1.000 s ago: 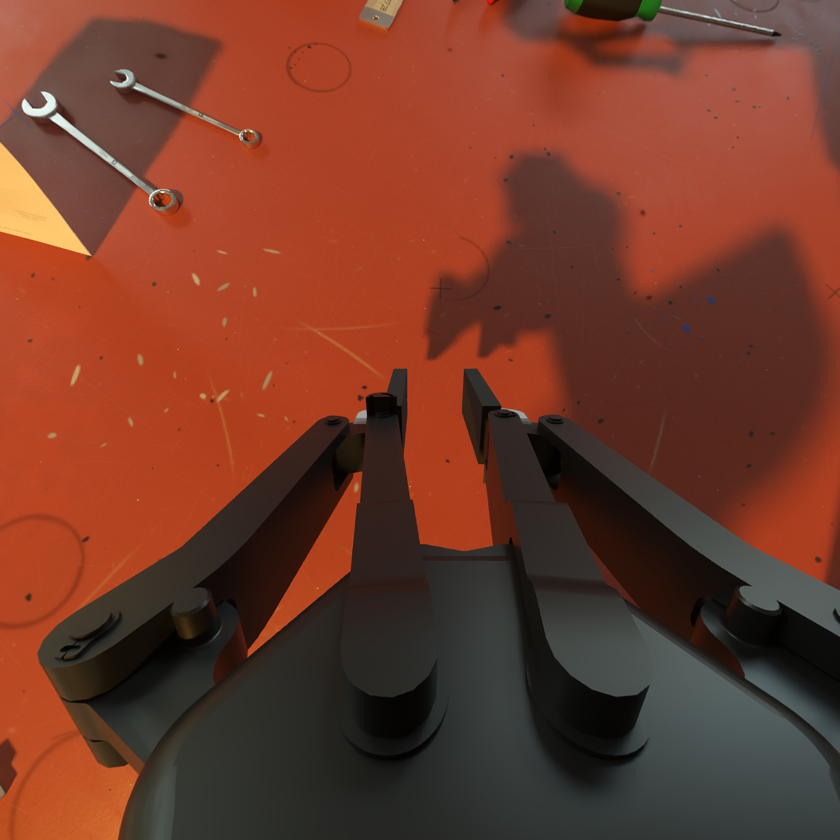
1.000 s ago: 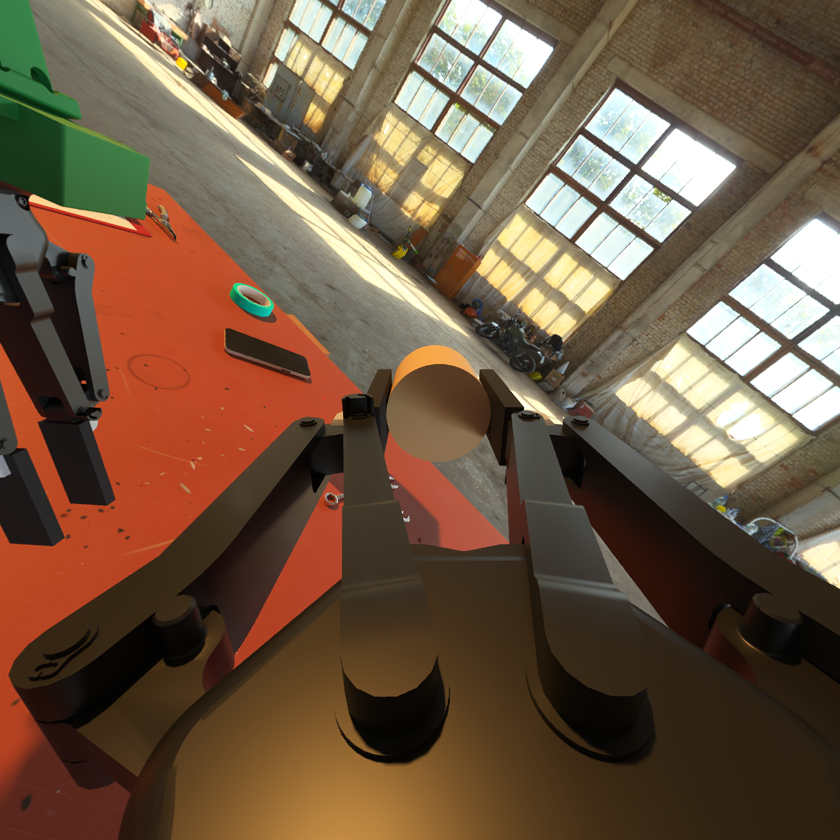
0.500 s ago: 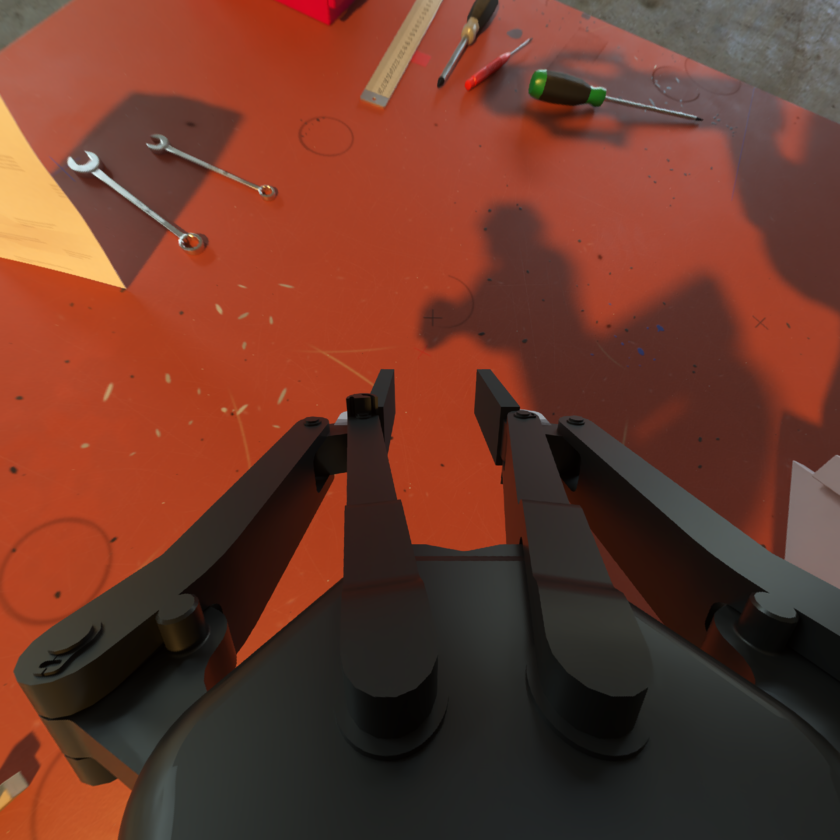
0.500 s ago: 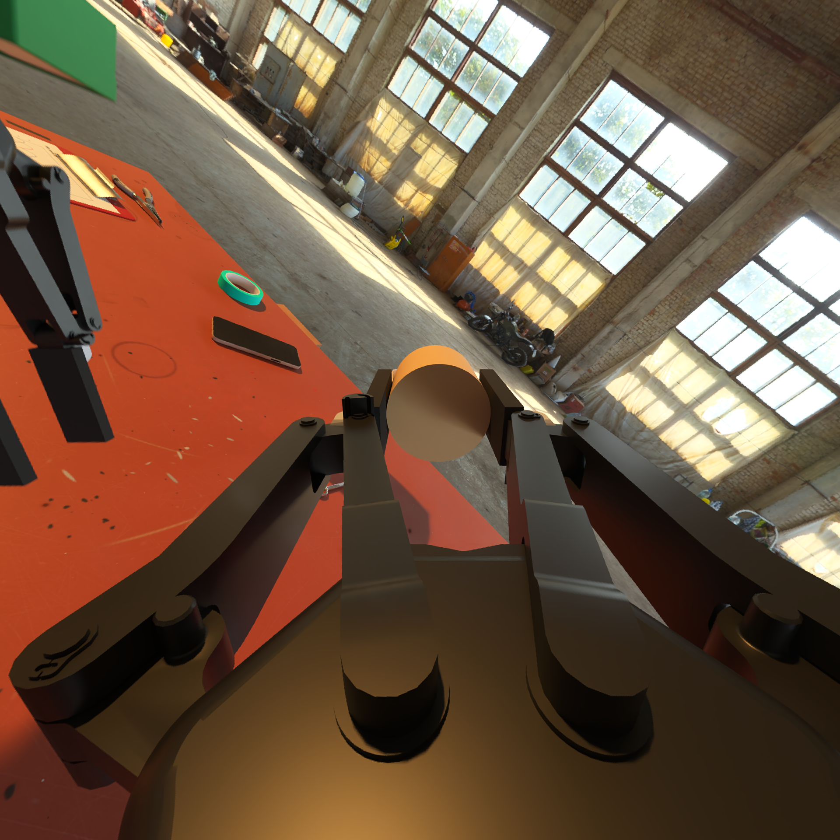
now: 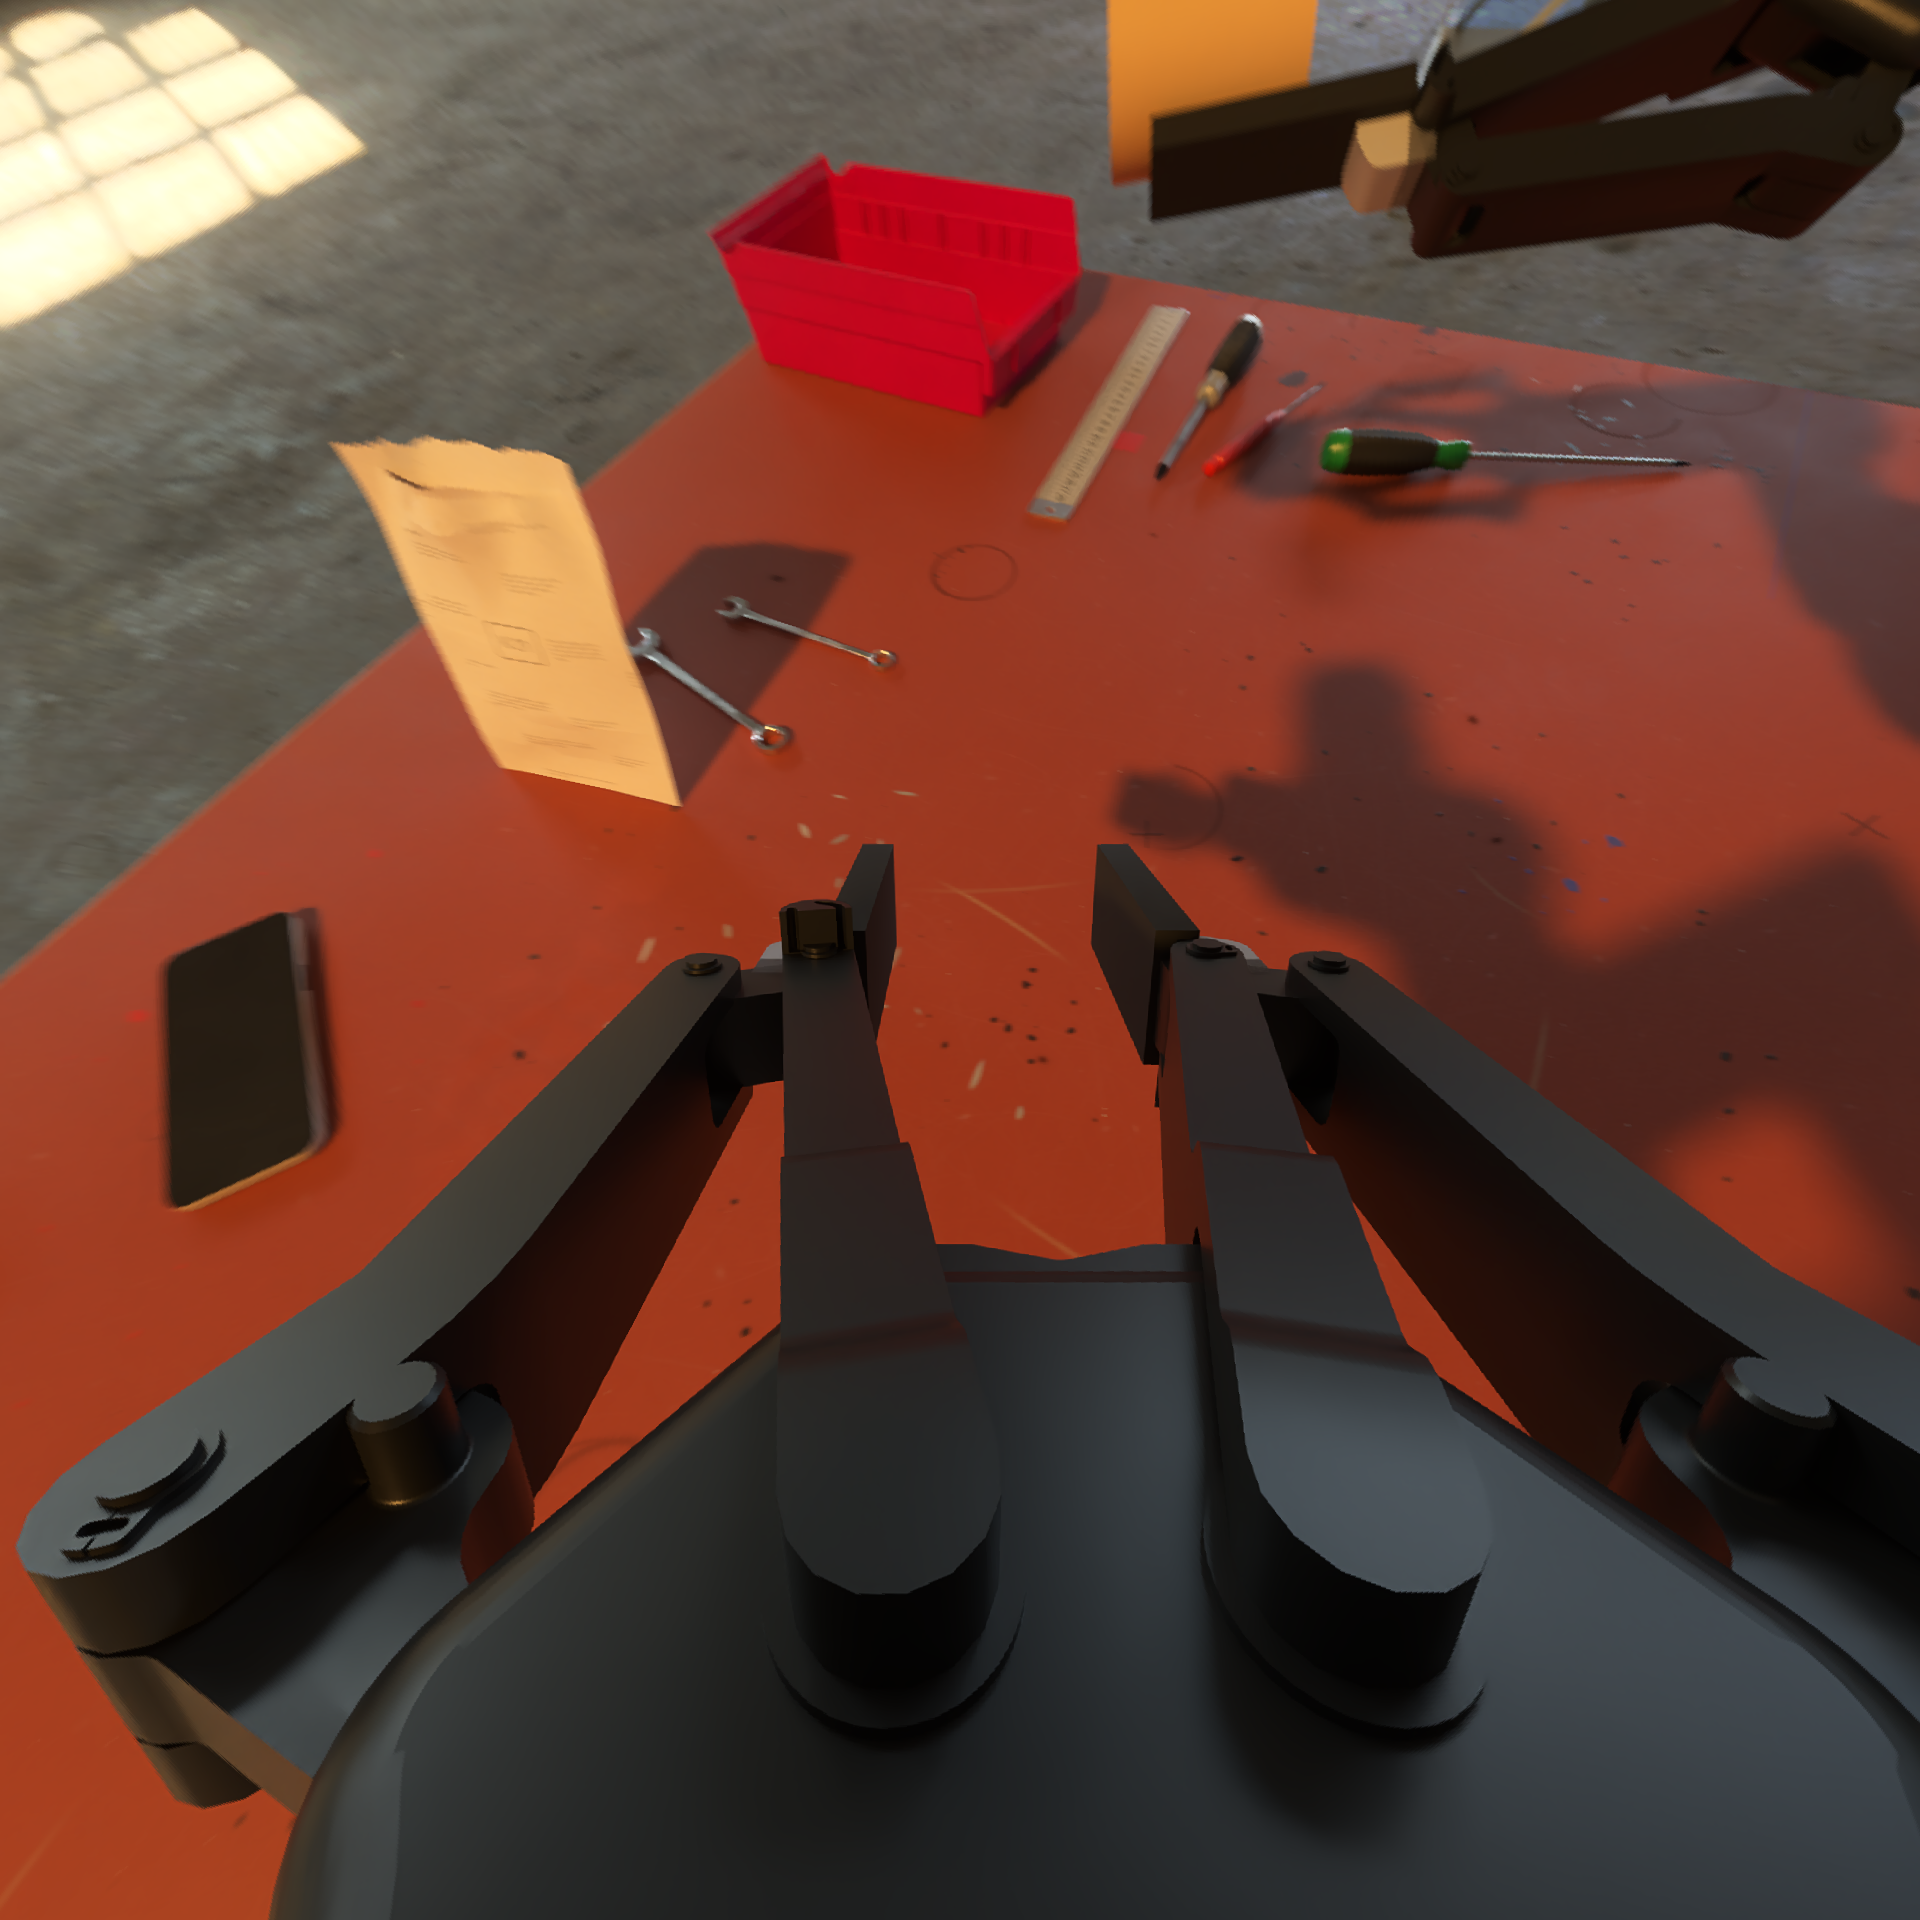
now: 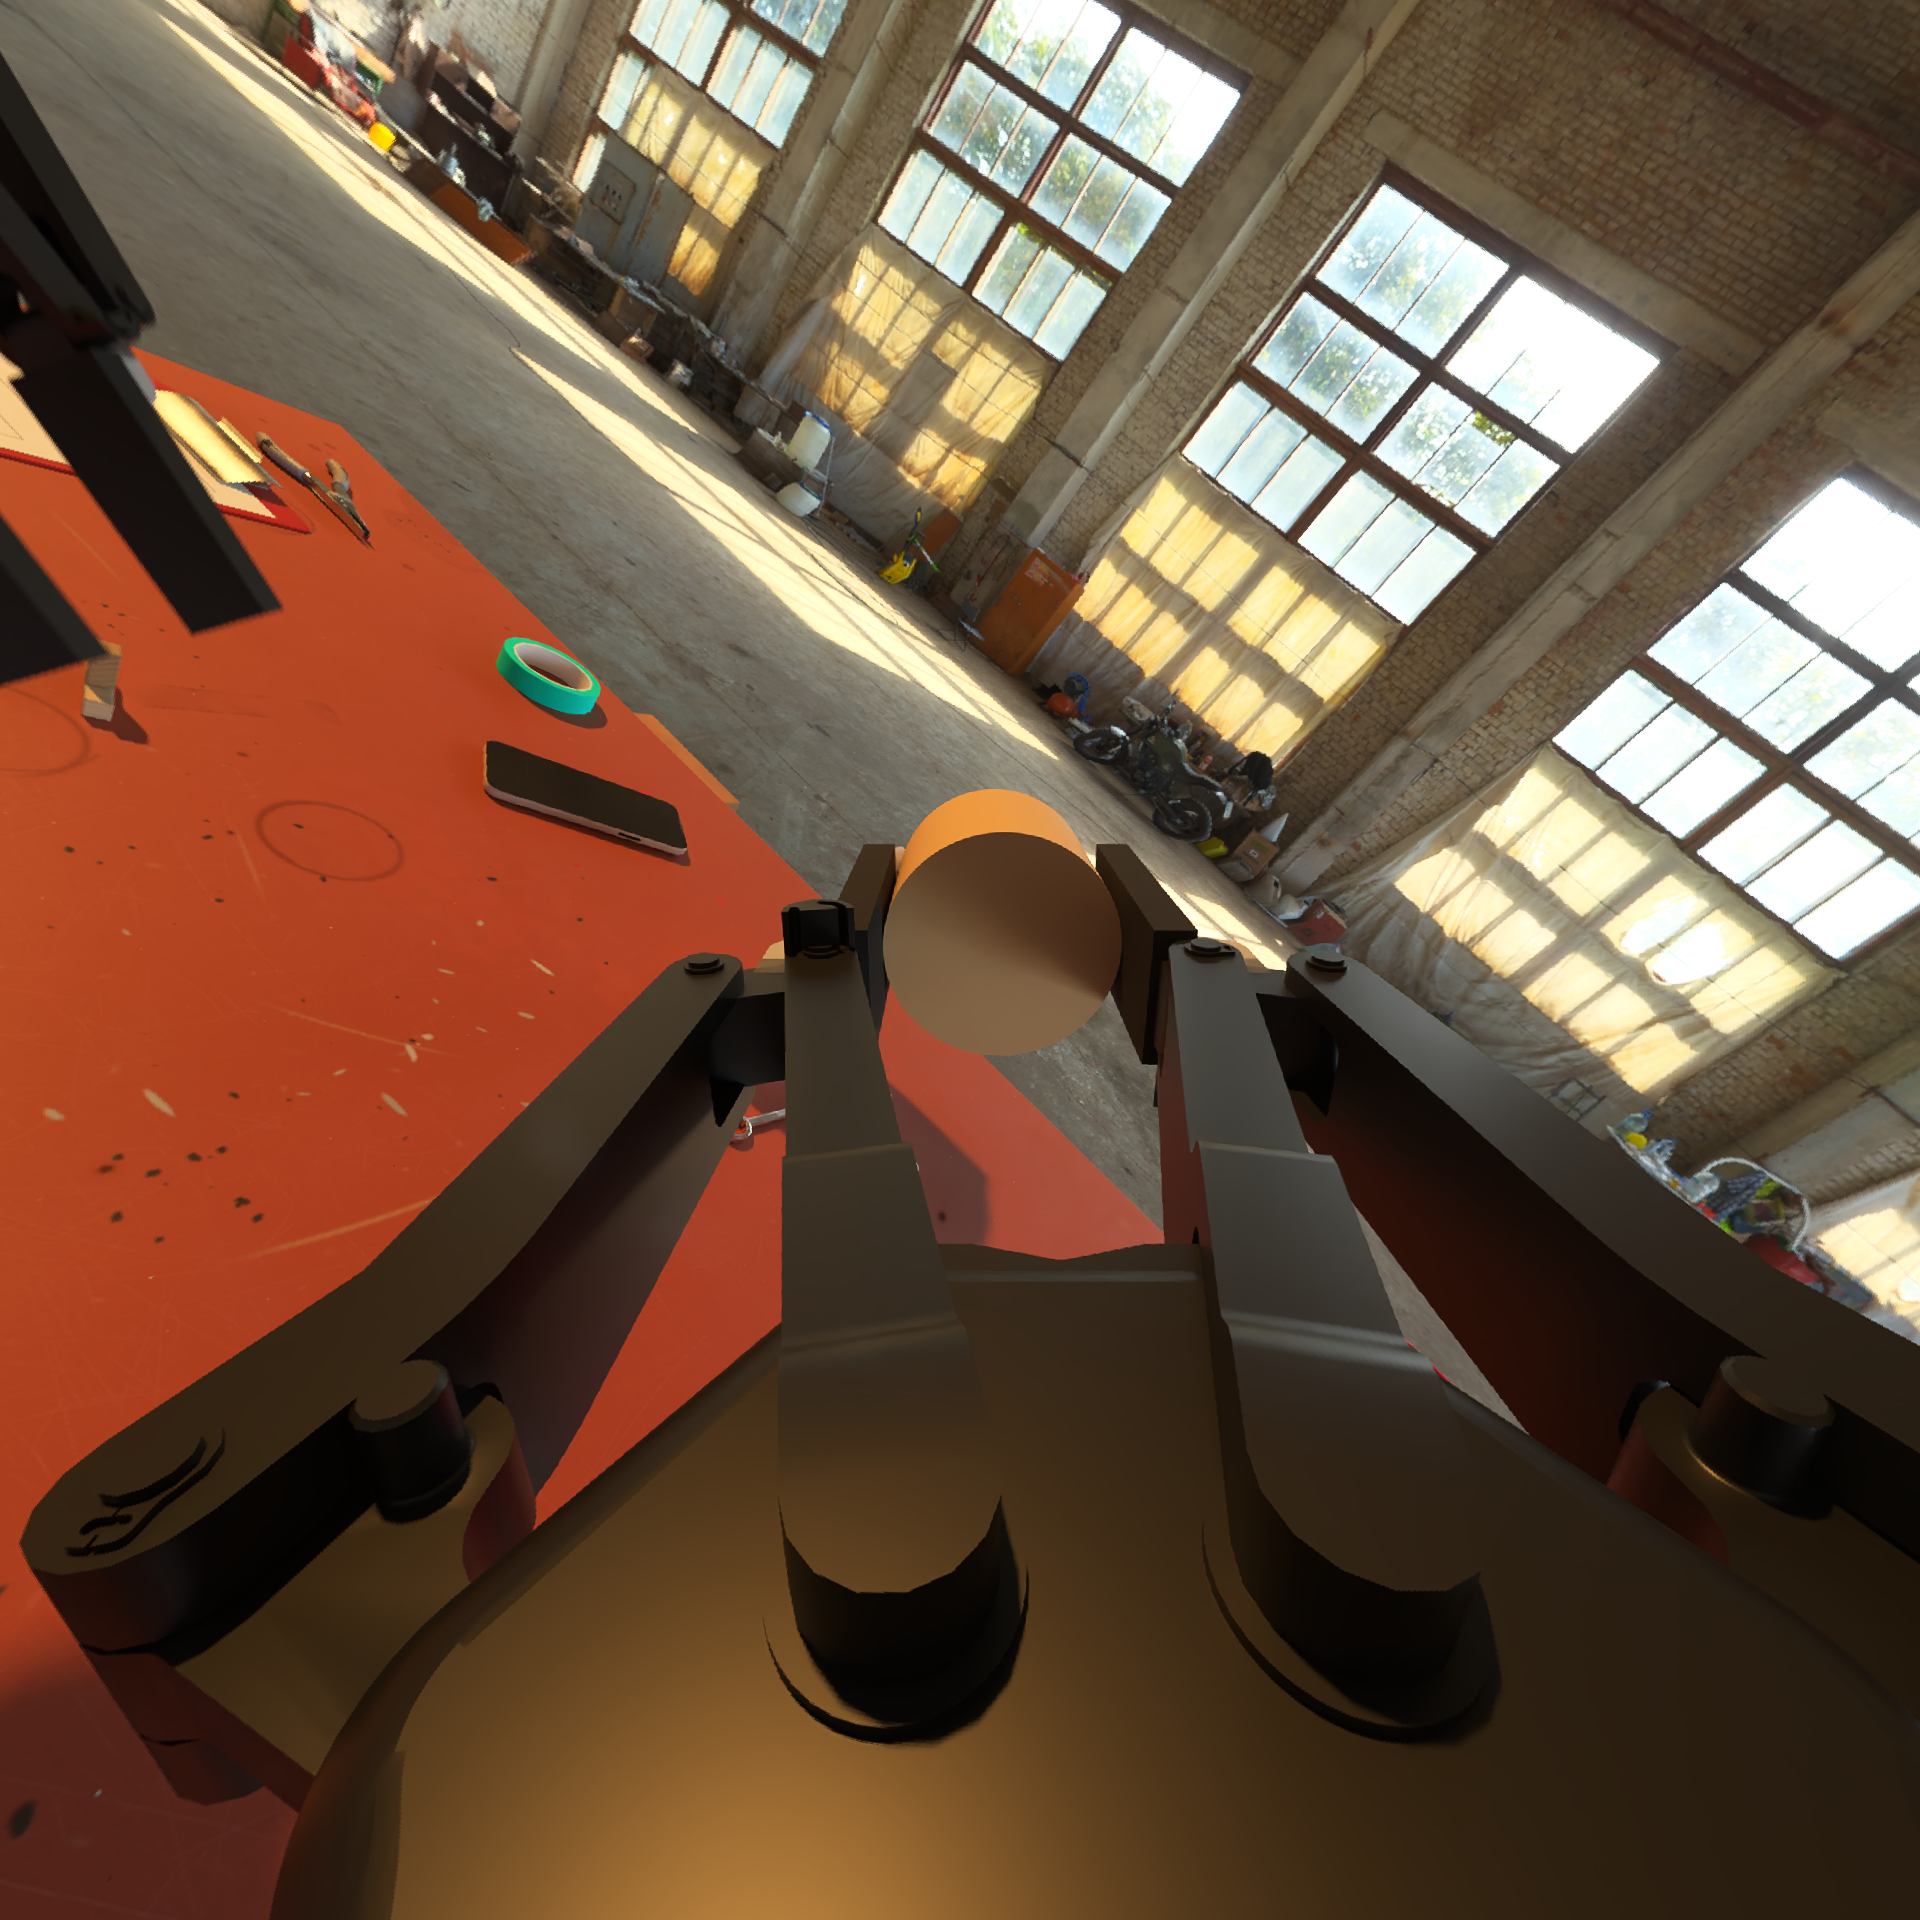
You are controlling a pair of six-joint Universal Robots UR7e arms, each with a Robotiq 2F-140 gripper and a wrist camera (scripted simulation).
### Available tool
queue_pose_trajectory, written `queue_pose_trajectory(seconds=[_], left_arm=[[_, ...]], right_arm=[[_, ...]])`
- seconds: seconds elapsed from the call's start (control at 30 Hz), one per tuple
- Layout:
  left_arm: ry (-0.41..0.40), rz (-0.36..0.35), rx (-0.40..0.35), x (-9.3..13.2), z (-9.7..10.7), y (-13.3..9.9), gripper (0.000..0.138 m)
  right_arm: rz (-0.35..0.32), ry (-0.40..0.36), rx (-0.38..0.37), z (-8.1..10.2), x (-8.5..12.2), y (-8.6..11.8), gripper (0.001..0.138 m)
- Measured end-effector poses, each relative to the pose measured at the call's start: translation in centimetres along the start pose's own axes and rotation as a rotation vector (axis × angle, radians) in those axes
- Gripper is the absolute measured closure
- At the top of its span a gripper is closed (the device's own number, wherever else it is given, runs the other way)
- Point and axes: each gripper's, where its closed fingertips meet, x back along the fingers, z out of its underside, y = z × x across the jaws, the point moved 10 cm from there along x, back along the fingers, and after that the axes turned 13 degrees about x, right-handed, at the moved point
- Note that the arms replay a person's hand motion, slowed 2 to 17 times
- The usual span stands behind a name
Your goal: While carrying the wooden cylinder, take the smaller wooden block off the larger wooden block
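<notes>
My right gripper (image 6: 995, 875) is shut on the wooden cylinder (image 6: 1000, 940) and holds it end-on, high over the orange table's (image 6: 312, 1039) edge. From the left wrist view the cylinder (image 5: 1205, 83) and the right gripper (image 5: 1278, 145) hang at the top right. My left gripper (image 5: 992, 914) is open and empty above the orange table (image 5: 1039, 727). A small wooden block (image 6: 101, 681) shows on the table at the far left of the right wrist view, partly behind one of the left gripper's fingers (image 6: 177, 520). I cannot tell whether it rests on another block.
A red bin (image 5: 904, 281), ruler (image 5: 1112, 410) and several screwdrivers (image 5: 1392, 454) lie at the far edge. A sheet of paper (image 5: 520, 623) stands beside two wrenches (image 5: 717, 691). A phone (image 5: 244, 1055) lies left. A green tape roll (image 6: 548, 675) and phone (image 6: 582, 800) lie near the table's edge.
My left gripper has risen and tilted up, bringing the bin, paper and phone into view, and its jaws have opened a little wider. The right gripper still holds the cylinder.
</notes>
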Motion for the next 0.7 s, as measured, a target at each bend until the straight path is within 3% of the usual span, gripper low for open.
queue_pose_trajectory(seconds=[0.3,0.5,0.7], left_arm=[[-0.164,-0.225,-0.057,5.9,-0.6,4.0,0.087],[-0.255,-0.368,-0.141,8.8,-0.7,7.4,0.09],[-0.247,-0.43,-0.226,10.0,-0.6,11.0,0.1]], right_arm=[[-0.006,-0.007,-0.016,0.3,-0.2,-0.2,0.088],[-0.01,-0.008,-0.019,0.5,-0.4,-0.2,0.088],[-0.016,-0.002,-0.018,0.6,-0.8,-0.1,0.088]])
